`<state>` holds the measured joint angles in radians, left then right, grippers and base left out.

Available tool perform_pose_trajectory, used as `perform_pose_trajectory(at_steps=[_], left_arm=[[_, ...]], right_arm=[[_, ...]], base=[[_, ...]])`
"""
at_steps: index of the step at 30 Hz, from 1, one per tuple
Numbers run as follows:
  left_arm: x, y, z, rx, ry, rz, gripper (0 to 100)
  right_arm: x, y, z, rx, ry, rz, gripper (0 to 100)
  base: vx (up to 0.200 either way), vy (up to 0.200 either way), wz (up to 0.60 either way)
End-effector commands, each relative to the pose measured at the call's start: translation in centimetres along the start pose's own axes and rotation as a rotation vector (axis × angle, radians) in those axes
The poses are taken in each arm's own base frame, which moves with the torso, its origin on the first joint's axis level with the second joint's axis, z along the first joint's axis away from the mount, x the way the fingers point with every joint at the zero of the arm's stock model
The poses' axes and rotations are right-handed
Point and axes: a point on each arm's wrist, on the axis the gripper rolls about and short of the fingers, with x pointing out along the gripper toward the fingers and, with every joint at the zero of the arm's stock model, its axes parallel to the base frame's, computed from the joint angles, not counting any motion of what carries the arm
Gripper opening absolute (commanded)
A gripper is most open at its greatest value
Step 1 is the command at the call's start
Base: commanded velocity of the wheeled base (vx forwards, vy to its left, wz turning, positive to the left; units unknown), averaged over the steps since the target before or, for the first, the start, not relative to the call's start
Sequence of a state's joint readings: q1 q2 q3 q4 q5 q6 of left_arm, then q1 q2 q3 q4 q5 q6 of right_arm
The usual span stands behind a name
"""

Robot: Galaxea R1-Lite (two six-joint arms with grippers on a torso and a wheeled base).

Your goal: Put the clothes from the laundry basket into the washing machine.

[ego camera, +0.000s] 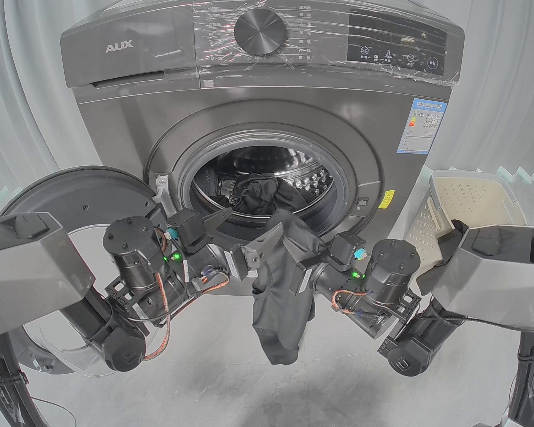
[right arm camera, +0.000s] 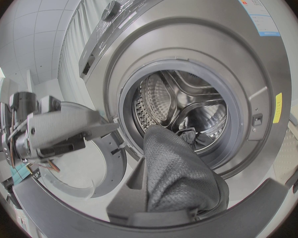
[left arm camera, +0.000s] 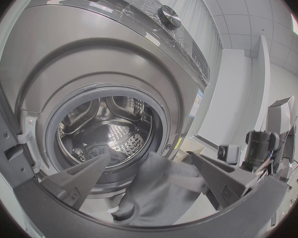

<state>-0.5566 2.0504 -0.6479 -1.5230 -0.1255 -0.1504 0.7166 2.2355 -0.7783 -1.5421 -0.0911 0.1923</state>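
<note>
Head view gives you the garment (ego camera: 279,309) as a dark charcoal, limp cloth. It hangs in long soft folds from the right pincer (ego camera: 291,241), just in front of the washer (ego camera: 130,126) opening, with its lower end loose above the floor (ego camera: 207,381). Right wrist view shows you the weave close up: a fine, dimpled, mesh-like knit with a matte surface, draped over that pincer, which is clamped on it.

Your left pincer (ego camera: 255,220) sits just beside it, spread wide and gripping nothing. The cloth's upper fold lies between its two wedge-shaped grey fingers (left arm camera: 86,176); you cannot tell whether they touch it.

The drum (ego camera: 302,179) is shiny ribbed steel with rows of small holes, and more dark clothes (ego camera: 258,194) lie crumpled at its bottom. The washer is brushed grey metal with a round knob (ego camera: 260,31), and its round door (ego camera: 71,197) stands swung open on the left. The basket (ego camera: 474,197), off-white perforated plastic with rounded corners, stands just right of the washer.
</note>
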Motion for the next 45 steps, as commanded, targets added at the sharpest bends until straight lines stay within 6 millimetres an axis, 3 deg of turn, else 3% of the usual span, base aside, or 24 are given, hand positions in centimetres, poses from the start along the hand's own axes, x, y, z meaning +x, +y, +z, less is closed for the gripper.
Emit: perform_pose_trajectory(at_steps=[1, 8, 17, 45], left_arm=[[-0.8, 0.6, -0.9, -0.003, 0.034, 0.018, 100], [-1.6, 1.4, -1.9, -0.013, 0.087, 0.019, 100], [-1.7, 2.6, -4.9, -0.024, 0.179, 0.053, 100], [-0.1, 4.6, -9.6, -0.02, 0.265, 0.077, 100]], right_arm=[[-0.2, 0.3, 2.1, 0.004, -0.059, 0.009, 0], [-0.8, 0.7, 4.8, 0.008, -0.128, 0.022, 0], [-1.7, 1.5, 7.0, 0.015, -0.178, 0.044, 0], [-3.0, 3.1, 8.6, 0.026, -0.21, 0.091, 0]], base=[[0.0, 0.0, 0.0], [0.0, 0.0, 0.0], [0.0, 0.0, 0.0], [0.0, 0.0, 0.0]])
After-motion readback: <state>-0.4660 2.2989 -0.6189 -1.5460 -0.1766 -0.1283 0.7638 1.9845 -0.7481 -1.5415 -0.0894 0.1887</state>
